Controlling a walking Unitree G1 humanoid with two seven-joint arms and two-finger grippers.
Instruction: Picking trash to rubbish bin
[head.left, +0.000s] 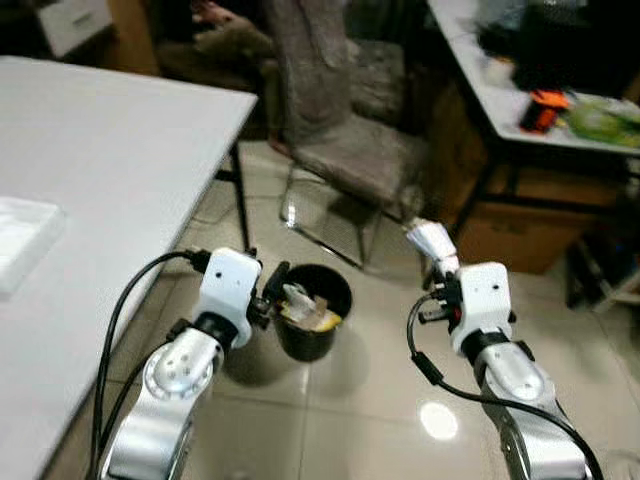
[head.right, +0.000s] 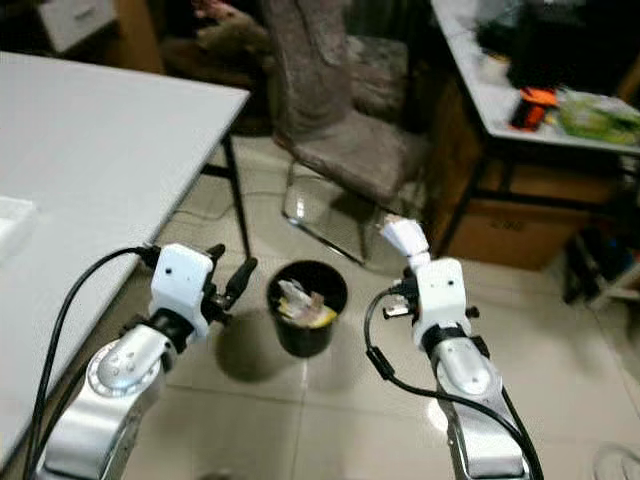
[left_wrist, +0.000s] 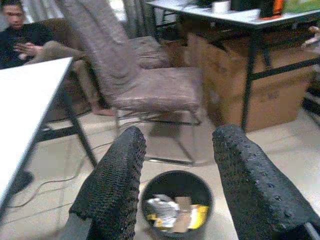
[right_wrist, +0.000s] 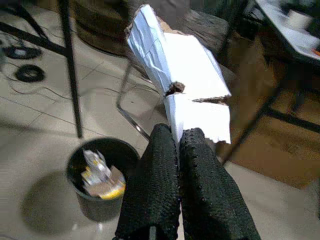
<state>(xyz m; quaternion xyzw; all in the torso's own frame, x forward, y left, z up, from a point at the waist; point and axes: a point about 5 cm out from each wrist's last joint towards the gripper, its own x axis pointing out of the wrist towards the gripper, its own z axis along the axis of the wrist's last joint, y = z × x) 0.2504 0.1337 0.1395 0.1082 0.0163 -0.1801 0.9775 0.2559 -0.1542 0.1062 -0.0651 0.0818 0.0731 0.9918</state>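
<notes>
A small black rubbish bin (head.left: 313, 310) stands on the tiled floor, holding crumpled white and yellow trash (head.left: 308, 309). My right gripper (right_wrist: 178, 165) is shut on a torn piece of white cardboard (right_wrist: 185, 90), which it holds up to the right of the bin and above floor level (head.left: 432, 242). My left gripper (left_wrist: 175, 165) is open with nothing between its fingers, and hovers just left of the bin's rim (head.right: 232, 282). The bin (left_wrist: 175, 202) sits below the gap between its fingers.
A white table (head.left: 90, 200) fills the left side, its black leg (head.left: 241, 205) close behind the bin. A grey padded chair (head.left: 345, 110) stands behind the bin. A second table (head.left: 520, 110) with cardboard boxes beneath is at the right. A person (left_wrist: 30, 45) sits in the far background.
</notes>
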